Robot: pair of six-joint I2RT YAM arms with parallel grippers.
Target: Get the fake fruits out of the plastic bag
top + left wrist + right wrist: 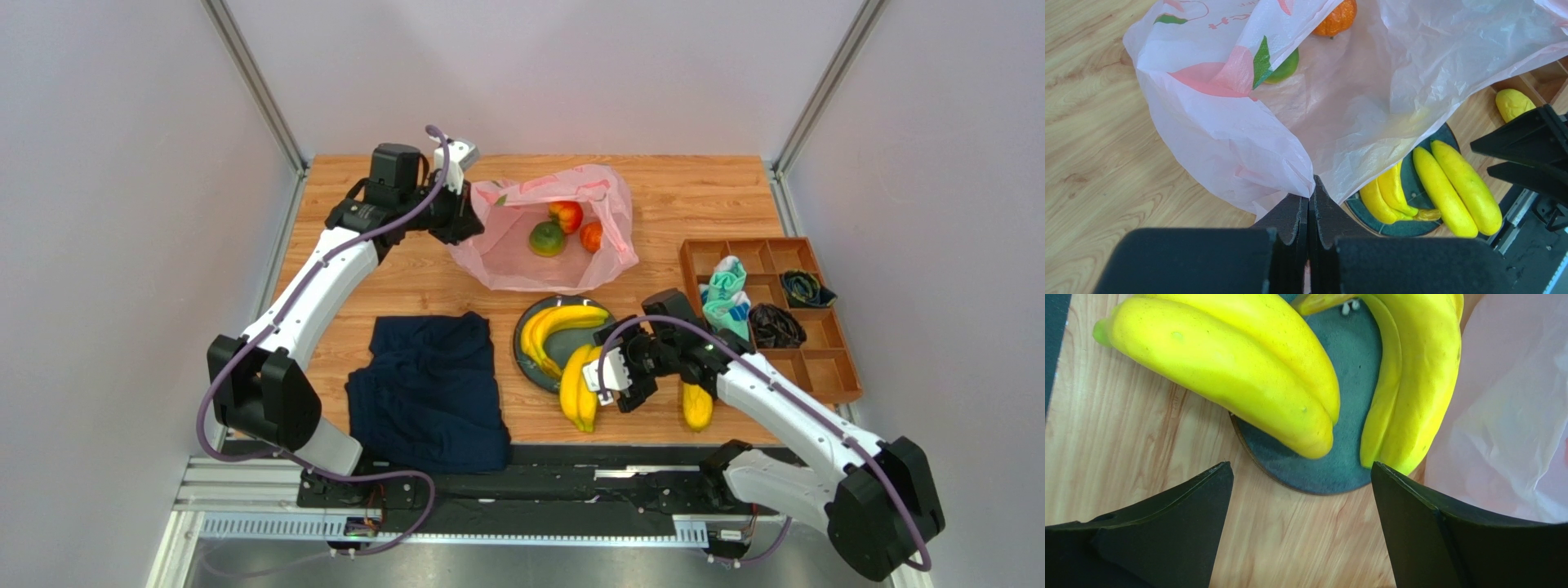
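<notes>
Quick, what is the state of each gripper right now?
Left gripper: closed, pinching the bag edge.
Right gripper: open, holding nothing.

Pink plastic bag (515, 251), upper centre, containing three round fake fruits: red fruit (566, 216), green-red fruit (547, 239), orange fruit (593, 237). Left gripper (470, 211) at the bag's left edge. Dark grey plate (561, 352), centre, bearing a banana bunch (558, 324); second banana bunch (579, 392) across its lower rim, right gripper (606, 375) just beside it. Long yellow piece (697, 406), lower right of centre. Navy cloth (429, 392), lower left. Brown compartment tray (834, 368), right.
</notes>
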